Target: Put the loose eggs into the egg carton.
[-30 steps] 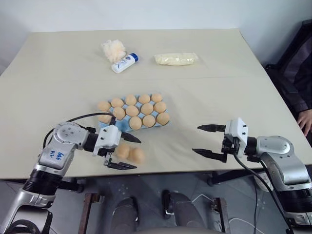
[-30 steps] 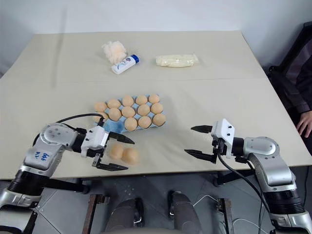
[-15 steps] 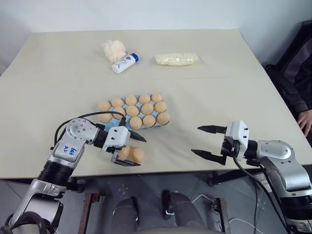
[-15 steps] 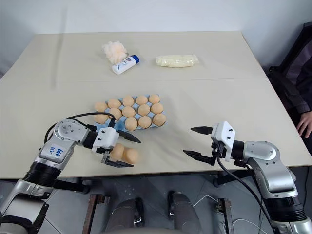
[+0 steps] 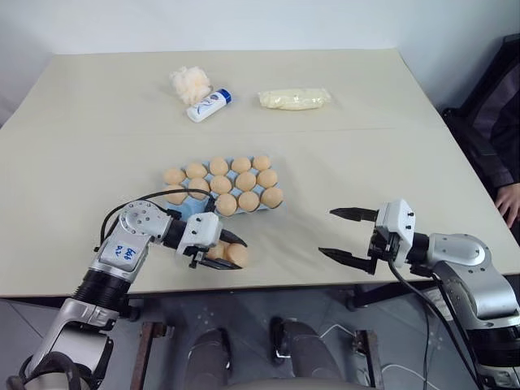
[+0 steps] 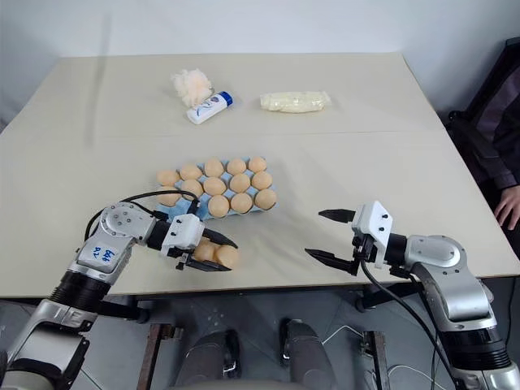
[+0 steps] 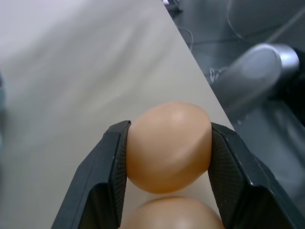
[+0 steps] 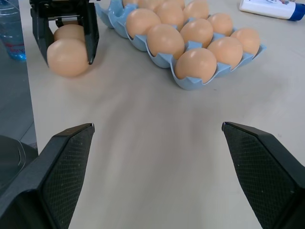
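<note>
since the earlier frame the left claw (image 5: 227, 252) closed on an egg (image 7: 168, 145); right claw (image 5: 348, 236) stood open. best lifted gently, clear of its neighbour (image 5: 214, 253), toward the carton (image 5: 185, 210).

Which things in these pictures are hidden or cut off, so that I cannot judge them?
- Second loose egg: left wrist view, cut off by the picture edge behind the gripped egg.
- Egg carton near-left cups: left eye view, covered by the left gripper.
- Bottle label: right eye view, too small.
- Person's hand: cut off at the edge.
</note>
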Controlling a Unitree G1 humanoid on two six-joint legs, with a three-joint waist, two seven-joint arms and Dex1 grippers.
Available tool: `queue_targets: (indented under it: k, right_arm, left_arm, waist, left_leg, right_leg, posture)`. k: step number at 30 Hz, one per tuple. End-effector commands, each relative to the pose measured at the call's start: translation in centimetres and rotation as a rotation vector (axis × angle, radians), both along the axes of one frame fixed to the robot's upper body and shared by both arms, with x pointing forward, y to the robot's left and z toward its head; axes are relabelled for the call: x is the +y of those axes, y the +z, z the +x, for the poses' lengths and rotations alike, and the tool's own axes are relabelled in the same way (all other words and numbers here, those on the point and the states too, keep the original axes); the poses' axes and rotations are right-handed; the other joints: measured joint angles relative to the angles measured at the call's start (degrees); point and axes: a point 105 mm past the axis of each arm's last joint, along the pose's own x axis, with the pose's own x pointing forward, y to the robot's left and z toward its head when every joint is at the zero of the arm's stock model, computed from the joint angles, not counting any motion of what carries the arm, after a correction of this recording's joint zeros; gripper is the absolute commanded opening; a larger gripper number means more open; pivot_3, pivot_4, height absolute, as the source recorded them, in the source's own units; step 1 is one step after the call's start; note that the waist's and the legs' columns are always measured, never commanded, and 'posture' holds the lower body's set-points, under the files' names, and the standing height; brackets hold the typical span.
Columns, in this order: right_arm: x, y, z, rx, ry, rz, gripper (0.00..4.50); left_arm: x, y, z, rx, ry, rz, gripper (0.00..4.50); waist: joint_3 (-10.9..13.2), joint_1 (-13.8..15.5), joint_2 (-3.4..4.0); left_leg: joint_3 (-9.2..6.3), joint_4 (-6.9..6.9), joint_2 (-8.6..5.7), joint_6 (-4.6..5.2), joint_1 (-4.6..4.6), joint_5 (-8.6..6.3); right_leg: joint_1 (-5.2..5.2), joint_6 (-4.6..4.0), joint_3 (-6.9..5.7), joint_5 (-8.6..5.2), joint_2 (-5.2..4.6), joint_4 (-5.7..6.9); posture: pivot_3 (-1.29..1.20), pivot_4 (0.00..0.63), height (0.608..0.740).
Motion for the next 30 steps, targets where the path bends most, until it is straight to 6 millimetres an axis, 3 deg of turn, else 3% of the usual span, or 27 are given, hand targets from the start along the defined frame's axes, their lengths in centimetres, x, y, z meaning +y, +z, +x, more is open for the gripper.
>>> queue_targets:
  k: [1,9,15,17,20,23,30]
  right_arm:
    - [0.4,1.2,0.0,-0.039,0.019,0.030,4.50]
    - [0.7,1.1,0.1,-0.037,0.027,0.033,4.50]
    - [0.8,1.0,0.2,-0.034,0.031,0.033,4.50]
    - [0.9,1.0,0.3,-0.032,0.035,0.035,4.50]
    - [1.0,1.0,0.4,-0.033,0.044,0.038,4.50]
    - [1.3,1.1,0.6,-0.035,0.057,0.037,4.50]
    - [1.6,1.2,1.1,-0.039,0.076,0.031,4.50]
  left_arm:
    - [0.1,2.9,1.0,-0.071,0.043,-0.108,2.06]
    - [2.8,5.9,2.5,-0.126,0.198,-0.238,2.06]
    - [8.2,8.7,3.9,-0.179,0.518,-0.416,2.06]
    - [10.3,8.5,3.9,-0.189,0.629,-0.426,2.06]
    - [11.6,7.3,3.4,-0.179,0.703,-0.402,2.06]
    - [11.2,6.1,3.2,-0.148,0.708,-0.383,2.06]
    - [7.7,4.6,3.5,-0.085,0.602,-0.367,2.06]
  waist:
    - [0.00,0.00,0.00]
    - [0.00,-0.06,0.00]
    - [0.00,-0.15,0.00]
    - [0.00,-0.15,0.00]
    - [0.00,-0.06,0.00]
    - [-0.01,0.02,-0.02]
    - [-0.02,0.38,-0.03]
  left_leg:
    - [0.00,0.02,0.00,0.00,0.00,0.00]
    - [0.00,0.04,0.01,0.00,0.12,0.00]
    - [0.01,0.00,0.03,0.00,0.18,0.00]
    - [0.02,-0.03,0.03,0.00,0.21,0.00]
    - [0.05,-0.10,0.03,-0.01,0.31,0.00]
    - [0.07,-0.12,0.02,-0.04,0.39,-0.02]
    - [0.08,-0.11,-0.05,-0.24,0.39,-0.15]
  right_leg:
    - [0.00,0.00,0.00,0.00,0.00,0.01]
    - [0.11,0.01,0.00,0.01,0.01,0.04]
    - [0.13,0.01,0.02,0.01,0.01,0.05]
    - [0.15,0.01,0.02,0.01,0.01,0.04]
    - [0.19,0.01,0.04,0.00,-0.02,0.04]
    - [0.26,0.00,0.04,0.00,-0.05,0.01]
    - [0.32,0.01,0.05,0.01,-0.14,-0.06]
  posture:
    - [0.00,0.150,0.740]
    - [0.00,0.150,0.740]
    - [0.00,0.150,0.740]
    - [0.00,0.150,0.740]
    - [0.00,0.150,0.740]
    - [0.00,0.150,0.740]
    - [0.00,0.150,0.740]
